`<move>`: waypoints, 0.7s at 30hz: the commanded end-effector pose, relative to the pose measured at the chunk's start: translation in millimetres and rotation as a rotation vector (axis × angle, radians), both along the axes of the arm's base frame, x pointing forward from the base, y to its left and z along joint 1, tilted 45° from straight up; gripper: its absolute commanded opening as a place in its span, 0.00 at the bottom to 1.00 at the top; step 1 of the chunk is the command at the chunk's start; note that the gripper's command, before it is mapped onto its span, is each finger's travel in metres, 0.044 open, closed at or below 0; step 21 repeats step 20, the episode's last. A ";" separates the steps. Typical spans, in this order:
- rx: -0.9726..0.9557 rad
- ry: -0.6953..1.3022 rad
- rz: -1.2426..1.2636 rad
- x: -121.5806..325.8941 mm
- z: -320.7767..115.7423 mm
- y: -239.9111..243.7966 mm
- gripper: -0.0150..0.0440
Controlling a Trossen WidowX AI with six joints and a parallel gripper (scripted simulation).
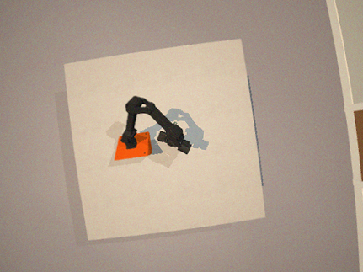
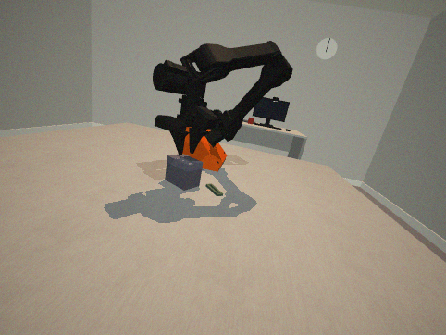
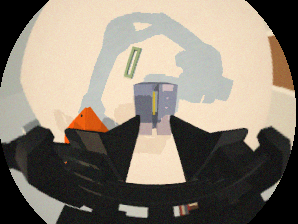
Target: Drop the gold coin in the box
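Observation:
The grey box [image 2: 183, 176] [image 3: 142, 105] stands closed on the table, its slot running along the lid in the wrist view. The gold coin [image 3: 154, 102] shows there as a thin yellow strip in line with the slot; no part of it stands above the lid in the exterior view. My gripper [image 2: 186, 153] [image 3: 154, 117] points down just above the lid, fingers apart, with nothing held between them. The green holder [image 2: 214, 190] [image 3: 128, 63] lies on the table beside the box and is empty. In the top view the arm hides box, coin and fingertips.
The arm's orange base [image 1: 133, 151] [image 2: 214, 158] [image 3: 87, 121] stands behind the box in the exterior view. The pale square table top [image 1: 195, 69] extends around base and box. The arm's shadow falls across the table beside the box and holder.

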State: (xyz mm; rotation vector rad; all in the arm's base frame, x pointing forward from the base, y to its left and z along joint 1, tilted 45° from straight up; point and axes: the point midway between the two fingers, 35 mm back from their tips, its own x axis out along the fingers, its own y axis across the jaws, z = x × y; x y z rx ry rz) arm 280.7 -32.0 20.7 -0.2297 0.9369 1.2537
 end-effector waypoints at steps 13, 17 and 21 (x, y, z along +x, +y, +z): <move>0.004 0.000 -0.001 -4.0 43.6 -41.2 1.00; 0.004 0.000 -0.001 -4.0 43.6 -41.2 1.00; 0.004 0.000 -0.001 -4.0 43.6 -41.2 1.00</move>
